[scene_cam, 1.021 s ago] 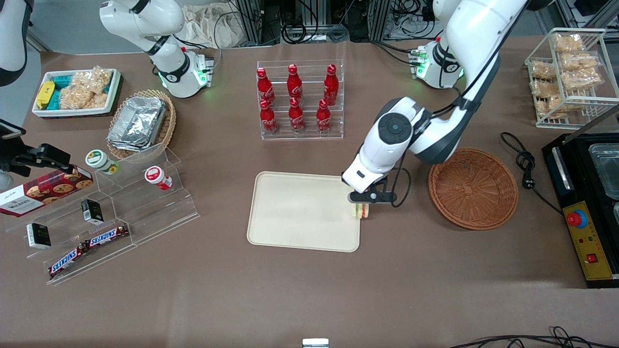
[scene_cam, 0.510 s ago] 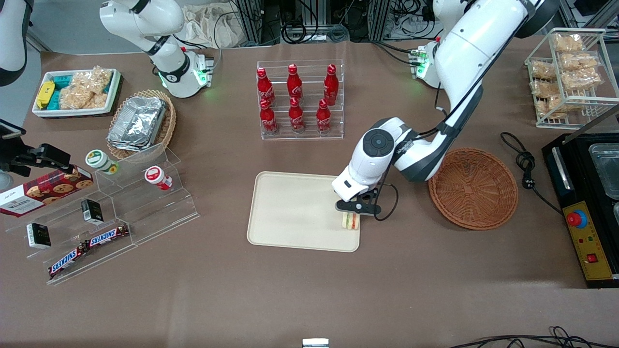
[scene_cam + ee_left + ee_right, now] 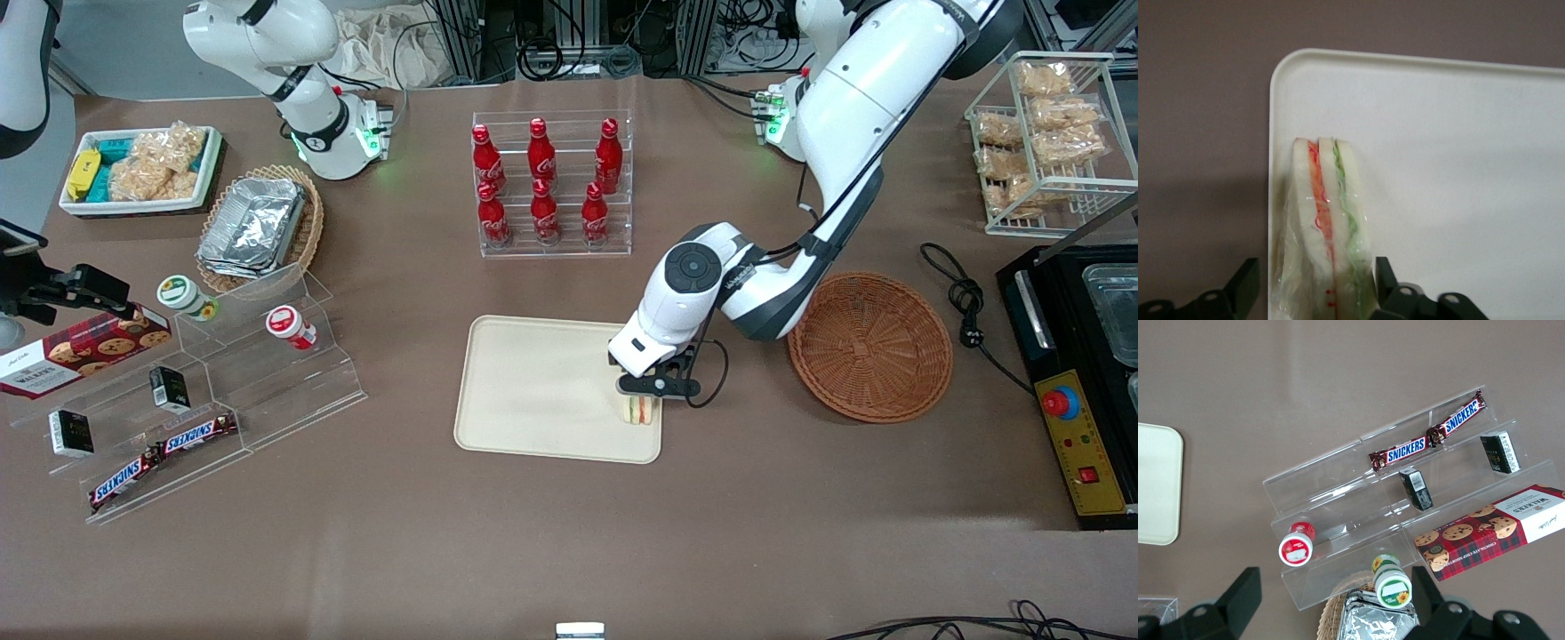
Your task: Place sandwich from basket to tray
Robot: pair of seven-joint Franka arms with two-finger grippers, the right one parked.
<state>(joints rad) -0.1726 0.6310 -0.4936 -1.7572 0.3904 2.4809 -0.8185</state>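
Now the claw [image 3: 638, 396] is down at the tray [image 3: 533, 391], at the corner nearest the basket [image 3: 869, 346], its two fingers [image 3: 1386, 277] opening around the sandwich [image 3: 1327, 227]. That wrapped wedge stands on edge just inside the tray's rim, orange and green layers showing. On the worktop [image 3: 569, 533] the wicker basket sits just beside the tray, toward the working arm's end.

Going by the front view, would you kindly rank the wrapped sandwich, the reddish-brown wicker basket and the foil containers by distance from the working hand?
1. Clear-wrapped triangular sandwich: between the left hand's fingers, over the cream tray's edge.
2. Round reddish-brown wicker basket: beside the tray, toward the working arm's end.
3. Foil containers: toward the parked arm's end.
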